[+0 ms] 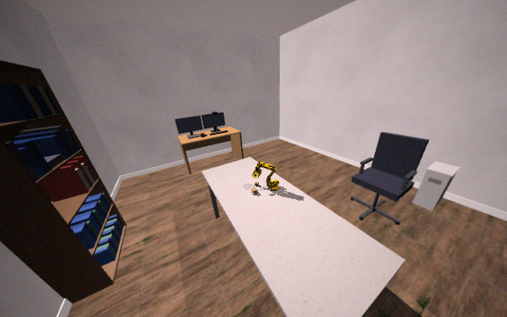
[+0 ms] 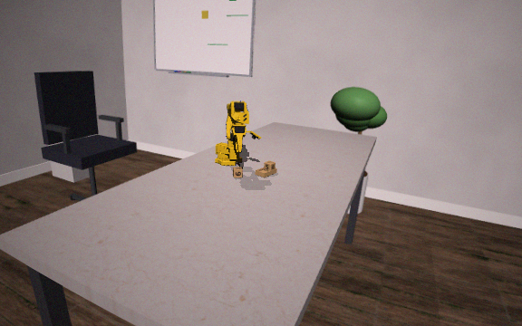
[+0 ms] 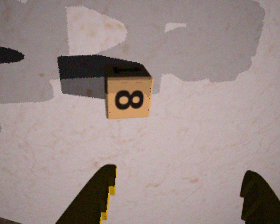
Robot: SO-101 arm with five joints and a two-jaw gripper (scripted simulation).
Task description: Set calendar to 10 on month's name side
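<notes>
Yellow robot gripper (image 1: 254, 175) (image 2: 240, 164) (image 3: 178, 169), jaws apart and empty, is above tan wooden number cube (image 1: 257, 183) (image 2: 237, 173) (image 3: 129, 98), on table beside tan wooden tray (image 1: 253, 194) (image 2: 266, 173); step: cube reorientation, prob.; next: align, descend w/ clearance, grip.

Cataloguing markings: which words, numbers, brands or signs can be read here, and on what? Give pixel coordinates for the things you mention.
"8": loose cube (image 1: 257, 183) (image 2: 237, 173) (image 3: 128, 97), wrist view.
"1": its shaded face, squashed by the angle.
"6" or "9", cannot tell which: same cube, exterior view.
Tray cube (image 1: 254, 189) (image 2: 270, 166): dark marks, too small to read.
Whiteboard (image 2: 198, 36): green lines, no legible words.
</notes>
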